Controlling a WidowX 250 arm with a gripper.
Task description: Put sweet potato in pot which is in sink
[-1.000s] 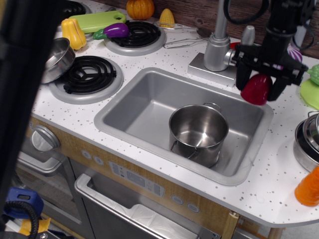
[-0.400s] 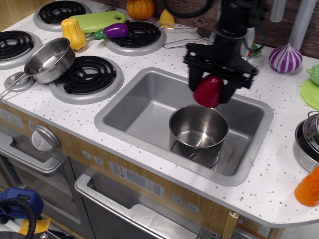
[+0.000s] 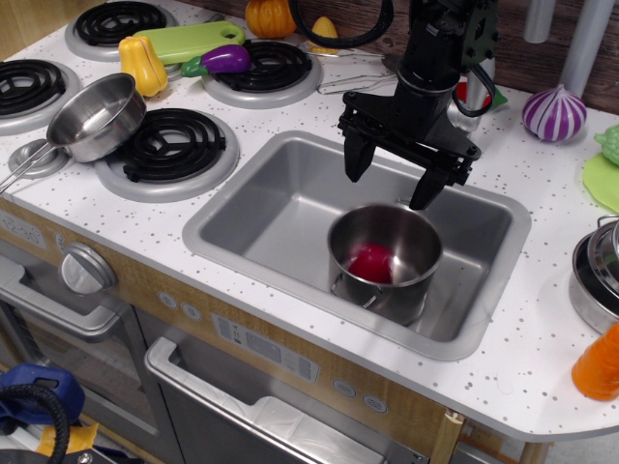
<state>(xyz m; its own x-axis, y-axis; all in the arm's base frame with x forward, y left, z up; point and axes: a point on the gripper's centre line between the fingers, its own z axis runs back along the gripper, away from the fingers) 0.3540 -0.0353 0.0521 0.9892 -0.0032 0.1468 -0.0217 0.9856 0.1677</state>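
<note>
The pot point(image 3: 385, 259) wall hides the sweet potato's point(image 3: 369, 263) lower part.

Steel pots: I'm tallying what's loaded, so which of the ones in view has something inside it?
The pot in the sink, with the red sweet potato in it. The long-handled saucepan on the left burner looks empty.

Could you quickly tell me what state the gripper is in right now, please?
Gripper: open and empty, hovering above the pot; the sweet potato lies inside the pot, in the sink.
</note>
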